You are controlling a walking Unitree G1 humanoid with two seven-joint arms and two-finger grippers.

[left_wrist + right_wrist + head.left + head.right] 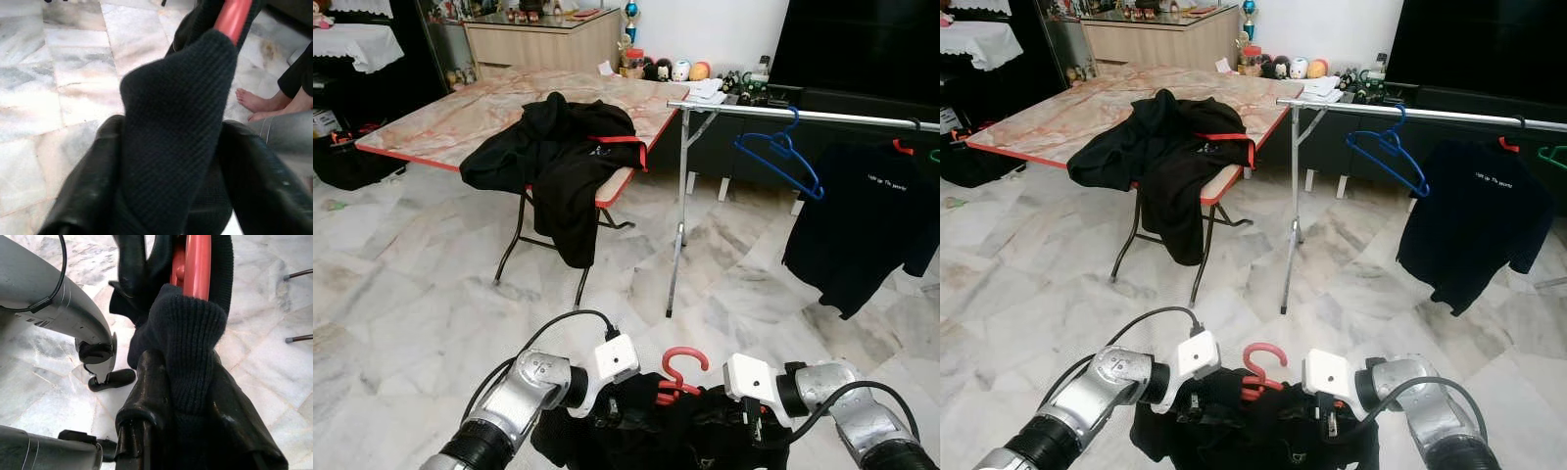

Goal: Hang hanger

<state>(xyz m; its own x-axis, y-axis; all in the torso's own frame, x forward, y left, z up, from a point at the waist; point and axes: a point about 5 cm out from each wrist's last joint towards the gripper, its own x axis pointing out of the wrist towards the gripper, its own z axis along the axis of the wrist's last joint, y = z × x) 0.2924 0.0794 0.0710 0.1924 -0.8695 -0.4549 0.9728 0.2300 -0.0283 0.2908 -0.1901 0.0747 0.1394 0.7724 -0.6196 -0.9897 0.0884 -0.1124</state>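
Note:
A black knit garment [656, 431] on a red hanger [680, 372] hangs low in front of me, its hook pointing up between my wrists. My left gripper [171, 161] is shut on a fold of the garment [176, 98] beside the red hanger arm [232, 17]. My right gripper [188, 396] is shut on the other shoulder of the garment, just under the red hanger [195, 264]. The silver clothes rail [803, 115] stands ahead to the right, well above and beyond the hook.
On the rail hang a blue hanger [783, 157] and a black T-shirt [867, 220] on a red hanger. A marble-top folding table [460, 117] with black clothes [563, 157] stands ahead left. A person's bare feet [254, 103] rest on the marble floor nearby.

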